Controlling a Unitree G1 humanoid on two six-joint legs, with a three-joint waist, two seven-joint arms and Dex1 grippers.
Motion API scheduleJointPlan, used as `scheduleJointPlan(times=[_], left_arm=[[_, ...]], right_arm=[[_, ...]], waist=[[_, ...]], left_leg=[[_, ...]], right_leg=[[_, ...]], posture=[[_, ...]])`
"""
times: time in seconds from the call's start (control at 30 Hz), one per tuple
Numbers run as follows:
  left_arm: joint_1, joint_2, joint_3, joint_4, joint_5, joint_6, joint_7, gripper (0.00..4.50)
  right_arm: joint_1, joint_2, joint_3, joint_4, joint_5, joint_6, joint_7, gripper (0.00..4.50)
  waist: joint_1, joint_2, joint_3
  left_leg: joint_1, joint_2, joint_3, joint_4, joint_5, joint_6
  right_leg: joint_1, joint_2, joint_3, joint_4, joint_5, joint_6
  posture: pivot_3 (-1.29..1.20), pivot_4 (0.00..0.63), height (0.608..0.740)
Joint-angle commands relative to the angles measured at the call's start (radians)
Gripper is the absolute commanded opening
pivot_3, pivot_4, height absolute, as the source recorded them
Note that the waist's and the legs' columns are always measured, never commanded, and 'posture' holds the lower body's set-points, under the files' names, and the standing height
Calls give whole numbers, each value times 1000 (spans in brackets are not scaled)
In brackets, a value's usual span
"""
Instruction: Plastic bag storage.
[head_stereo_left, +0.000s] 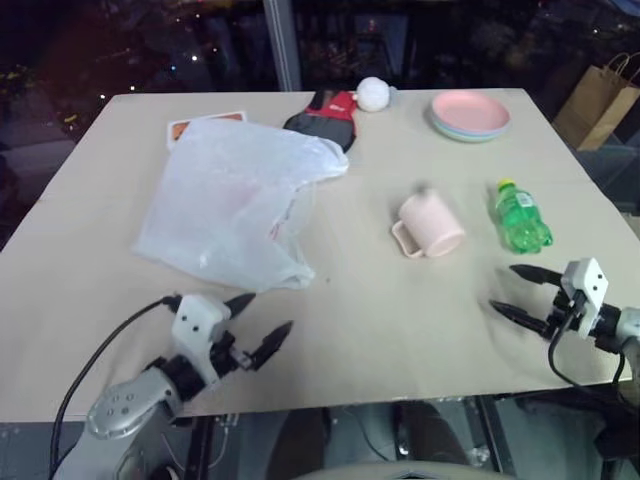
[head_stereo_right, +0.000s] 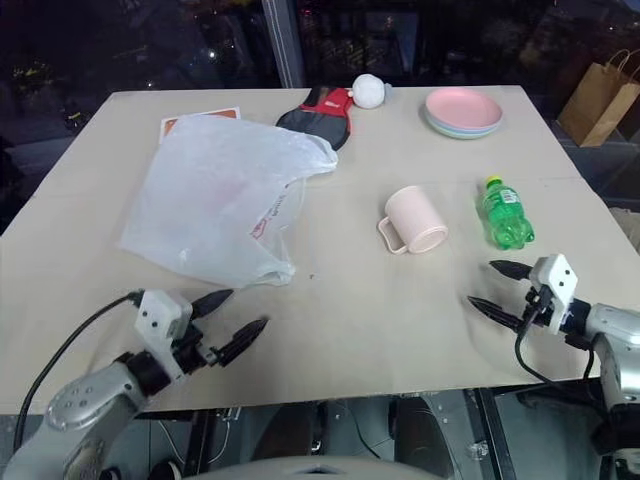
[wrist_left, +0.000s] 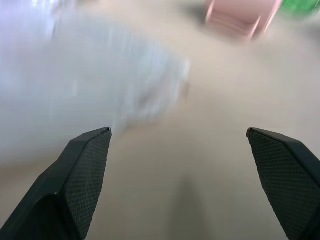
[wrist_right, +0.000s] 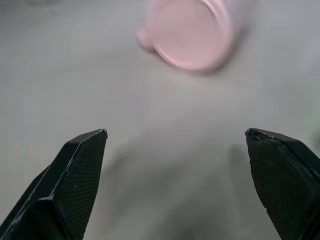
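Note:
The plastic bag, thin, translucent white and crinkled with faint red print, lies spread on the left half of the table. My left gripper hovers open just in front of the bag's near corner, apart from it, nothing between its fingers. The left wrist view has the bag ahead of the spread fingers. My right gripper stands open near the table's front right, pointing toward the pink mug, empty.
A green bottle lies right of the mug. Stacked pink plates, a white ball, a red-and-black paddle and an orange-edged card sit at the back. A brown paper bag stands beyond the table's right edge.

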Motion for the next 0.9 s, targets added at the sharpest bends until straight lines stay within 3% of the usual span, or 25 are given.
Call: scheduleJointPlan(times=[0.03, 0.3, 0.4, 0.57, 0.9], left_arm=[[-180, -12, -38, -46, -37, 117, 118, 4478], [-621, 49, -206, 178, 235, 385, 354, 4478], [-660, 128, -288, 265, 365, 423, 384, 4478], [-673, 185, -375, 319, 461, 491, 366, 4478], [-717, 53, -350, 402, 456, 491, 342, 4478]], right_arm=[[-1, 1, -2, -123, 77, 90, -4, 4500], [17, 37, -15, -232, 108, 143, -68, 4500], [26, 40, -21, -280, 128, 159, -77, 4500], [45, 25, -23, -402, 191, 222, -78, 4500], [36, 47, -2, -485, 212, 262, -128, 4500]], waist=[[0, 0, 0], [-2, -3, 2], [-11, -2, 2], [-6, -4, 4], [2, -5, 4]], left_leg=[[0, 0, -1, 1, 0, 0], [-1, -1, -4, 1, 0, 0], [0, -1, -2, 1, 0, 0], [-2, -1, -2, -1, 0, 0], [-2, -1, -2, -1, 0, 0]], right_leg=[[0, 1, 0, 0, 0, 0], [1, 3, -1, 0, 4, 2], [2, 3, 2, 0, 3, 3], [-1, 3, 2, -1, 4, 2], [0, 2, 1, 0, 4, 2]], posture=[[0, 150, 740], [0, 150, 740], [0, 150, 740], [0, 150, 740], [0, 150, 740]])
